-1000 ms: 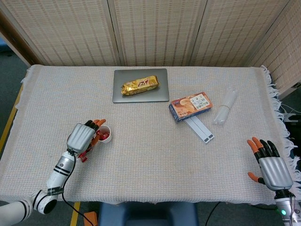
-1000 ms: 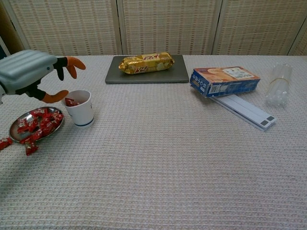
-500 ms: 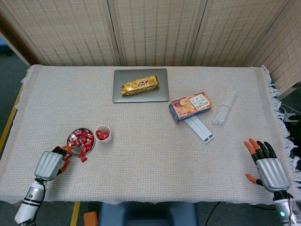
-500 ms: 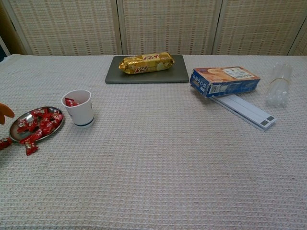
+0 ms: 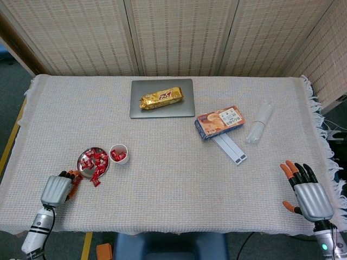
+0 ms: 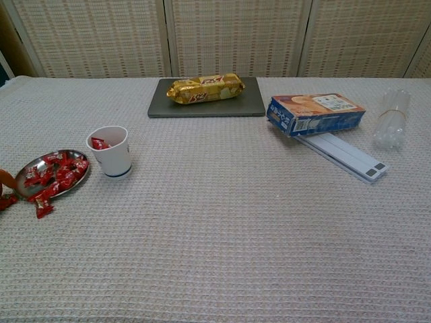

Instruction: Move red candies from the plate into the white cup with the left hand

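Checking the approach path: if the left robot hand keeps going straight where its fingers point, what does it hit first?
Probably the loose red candies lying off the plate, just ahead of the left robot hand. Height above the cloth is unclear, so it might pass over them.
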`<state>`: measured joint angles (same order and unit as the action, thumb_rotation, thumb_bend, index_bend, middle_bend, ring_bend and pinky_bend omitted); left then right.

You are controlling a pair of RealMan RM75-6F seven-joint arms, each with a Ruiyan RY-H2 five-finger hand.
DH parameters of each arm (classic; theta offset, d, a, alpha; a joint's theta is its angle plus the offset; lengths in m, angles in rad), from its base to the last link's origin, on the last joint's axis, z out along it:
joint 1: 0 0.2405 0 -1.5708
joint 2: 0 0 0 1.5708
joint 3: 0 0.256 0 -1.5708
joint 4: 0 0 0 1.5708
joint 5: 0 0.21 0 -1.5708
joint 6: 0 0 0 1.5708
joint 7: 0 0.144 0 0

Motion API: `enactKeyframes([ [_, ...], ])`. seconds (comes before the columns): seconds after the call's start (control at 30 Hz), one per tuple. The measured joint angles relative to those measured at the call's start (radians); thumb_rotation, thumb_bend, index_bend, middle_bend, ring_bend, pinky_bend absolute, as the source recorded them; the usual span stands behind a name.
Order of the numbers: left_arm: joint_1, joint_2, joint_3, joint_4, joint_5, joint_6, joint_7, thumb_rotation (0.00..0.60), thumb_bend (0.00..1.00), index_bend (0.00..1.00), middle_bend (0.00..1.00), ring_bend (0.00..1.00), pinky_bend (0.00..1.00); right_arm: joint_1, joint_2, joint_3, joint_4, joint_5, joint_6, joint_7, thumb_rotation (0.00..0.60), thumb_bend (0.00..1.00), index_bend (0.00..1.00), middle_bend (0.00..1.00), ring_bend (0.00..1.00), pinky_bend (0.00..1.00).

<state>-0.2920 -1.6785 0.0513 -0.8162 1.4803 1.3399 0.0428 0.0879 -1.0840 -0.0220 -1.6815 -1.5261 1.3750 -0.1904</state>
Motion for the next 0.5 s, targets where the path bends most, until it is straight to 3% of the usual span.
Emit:
enactKeyframes([
  [0.27,-0.002,-0.05,-0.016,0.089,0.017,0.005,-0.017,0.6,0.39,0.44,0.47,0.48,0.94,0.001,0.001,0.003,0.001,0.006,-0.002,0.002,0.6,0.06,0.0,0.0,0.0,0.0],
  [0.5,-0.003,-0.079,-0.031,0.144,0.024,0.011,-0.044,0.6,0.39,0.47,0.48,0.55,0.96,0.001,0.0,0.004,-0.001,0.008,-0.001,0.0,0.6,0.06,0.0,0.0,0.0,0.0],
])
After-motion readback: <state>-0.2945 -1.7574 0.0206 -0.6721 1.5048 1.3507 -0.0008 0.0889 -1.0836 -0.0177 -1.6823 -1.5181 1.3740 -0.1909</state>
